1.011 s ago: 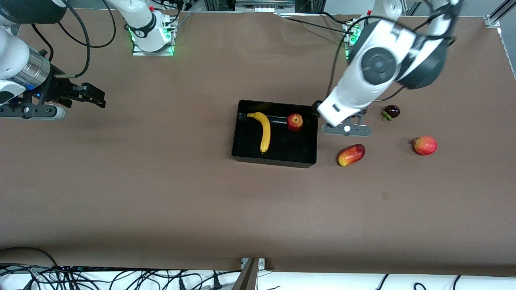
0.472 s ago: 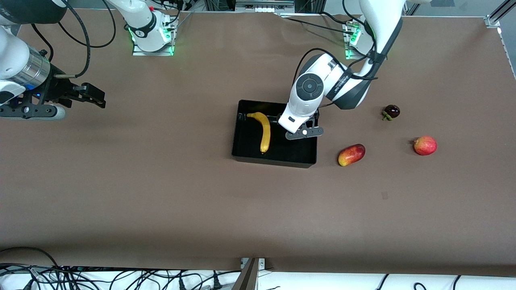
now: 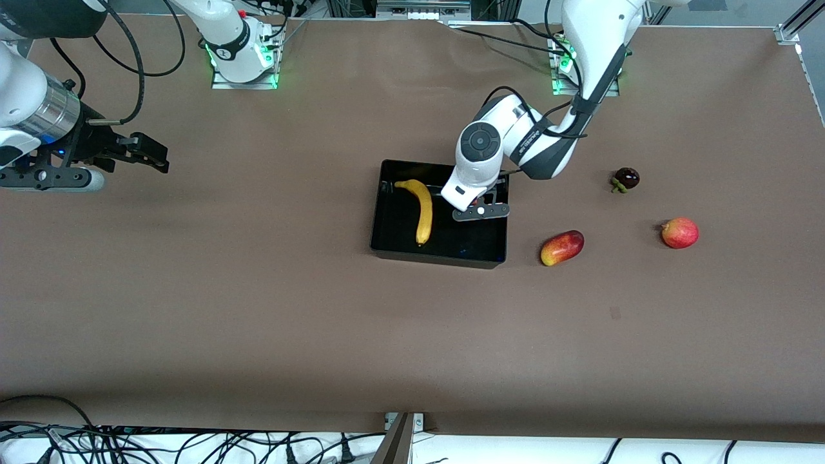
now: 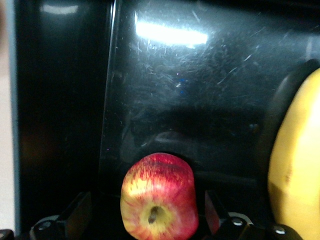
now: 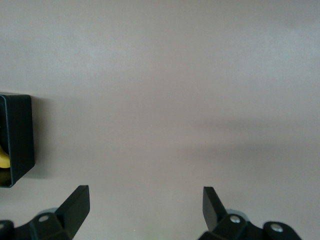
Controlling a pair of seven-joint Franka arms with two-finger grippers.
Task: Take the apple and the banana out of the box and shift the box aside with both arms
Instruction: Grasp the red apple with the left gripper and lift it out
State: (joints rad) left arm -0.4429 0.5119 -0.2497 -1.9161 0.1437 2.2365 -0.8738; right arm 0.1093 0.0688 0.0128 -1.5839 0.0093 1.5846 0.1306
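Note:
The black box sits mid-table with the yellow banana lying in it. My left gripper is down inside the box at the end toward the left arm and hides the apple in the front view. In the left wrist view the red apple rests on the box floor between the open fingers of the left gripper, with gaps on both sides, and the banana lies beside it. My right gripper waits open and empty above the right arm's end of the table.
On the table toward the left arm's end lie a red-yellow mango, a second red apple and a dark mangosteen. The box's corner shows in the right wrist view.
My left arm swung from over the box's edge to over the apple and came down, so its open fingers now straddle the apple. The right arm has not moved.

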